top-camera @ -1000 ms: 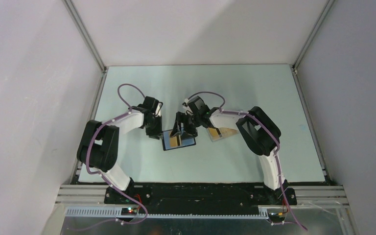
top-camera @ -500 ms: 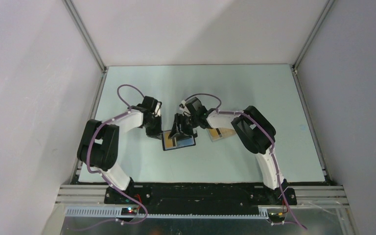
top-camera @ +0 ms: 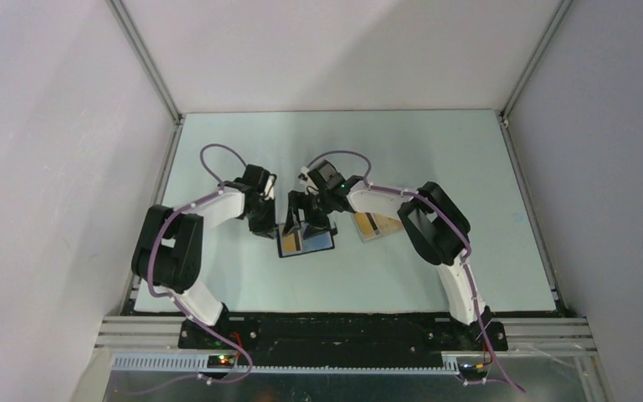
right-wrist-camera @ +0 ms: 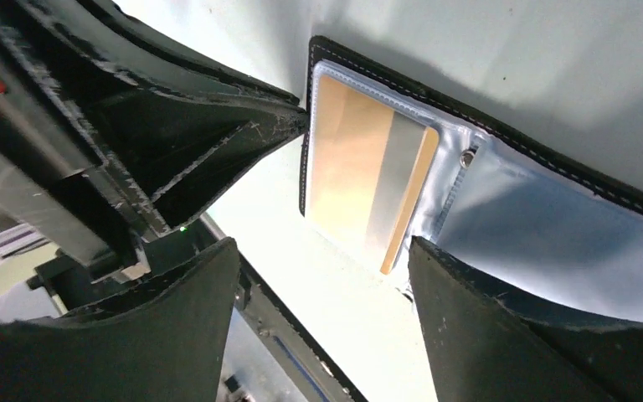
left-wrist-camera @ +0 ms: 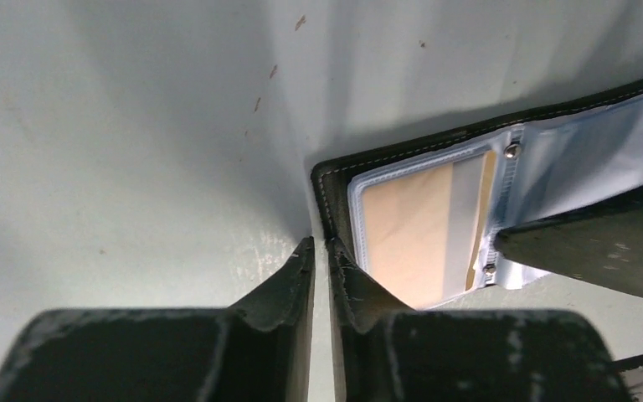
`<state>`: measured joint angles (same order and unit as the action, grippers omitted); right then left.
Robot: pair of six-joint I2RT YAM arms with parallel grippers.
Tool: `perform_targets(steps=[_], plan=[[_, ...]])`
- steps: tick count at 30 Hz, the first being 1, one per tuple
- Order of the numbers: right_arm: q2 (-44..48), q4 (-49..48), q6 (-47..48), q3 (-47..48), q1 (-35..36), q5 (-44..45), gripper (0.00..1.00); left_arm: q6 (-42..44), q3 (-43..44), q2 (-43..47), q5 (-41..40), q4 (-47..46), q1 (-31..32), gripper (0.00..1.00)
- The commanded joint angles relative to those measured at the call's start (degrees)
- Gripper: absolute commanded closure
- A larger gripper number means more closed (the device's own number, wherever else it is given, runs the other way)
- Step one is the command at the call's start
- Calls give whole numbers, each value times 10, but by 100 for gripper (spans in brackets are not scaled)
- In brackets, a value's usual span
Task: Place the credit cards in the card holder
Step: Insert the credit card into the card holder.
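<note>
Black card holder (top-camera: pixel 306 242) lies open, one orange card (right-wrist-camera: pixel 367 186) sleeved inside. Left gripper (left-wrist-camera: pixel 320 244), nearly closed, touches its left edge; right gripper (right-wrist-camera: pixel 322 251) hangs wide open above it, both elbows bent.

The overhead view is sharp and evenly bright, softly lit from above, with faint shadows under the arms (top-camera: pixel 218 203) on the pale table (top-camera: pixel 435 159). Both wrist views are dimmer and patched with shadow. Their near black fingers (left-wrist-camera: pixel 276 293) are blurred, and white glare washes the right side of the holder (right-wrist-camera: pixel 552 226).
</note>
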<state>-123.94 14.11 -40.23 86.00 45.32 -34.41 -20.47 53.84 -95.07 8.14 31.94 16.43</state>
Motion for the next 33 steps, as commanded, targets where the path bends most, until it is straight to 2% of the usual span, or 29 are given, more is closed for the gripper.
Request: perform_targets(steps=[1, 3, 5, 7, 12, 18, 21, 24, 26, 33], plan=[[61, 110, 86, 53, 5, 83, 20, 5, -12, 53, -53, 10, -2, 80], [79, 142, 105, 69, 4, 104, 18, -1, -15, 84, -68, 12, -2, 66], [102, 159, 120, 76, 3, 116, 15, -7, -17, 118, -78, 12, -2, 58], [130, 169, 130, 74, -3, 124, 14, -13, -19, 151, -79, 11, -2, 50], [202, 180, 139, 49, -40, 111, 13, -20, -21, 220, -71, -7, -8, 40], [252, 211, 169, 23, -84, 104, 14, -52, -65, 303, -16, -74, -32, 15], [251, 216, 170, 11, -91, 93, 16, -73, -105, 317, 39, -116, -49, 16], [238, 207, 161, 3, -91, 69, 19, -92, -135, 313, 94, -164, -58, 22], [222, 197, 154, 1, -86, 61, 22, -98, -140, 302, 114, -181, -60, 27], [155, 170, 120, 30, -55, 13, 32, -122, -155, 243, 157, -212, -84, 35]])
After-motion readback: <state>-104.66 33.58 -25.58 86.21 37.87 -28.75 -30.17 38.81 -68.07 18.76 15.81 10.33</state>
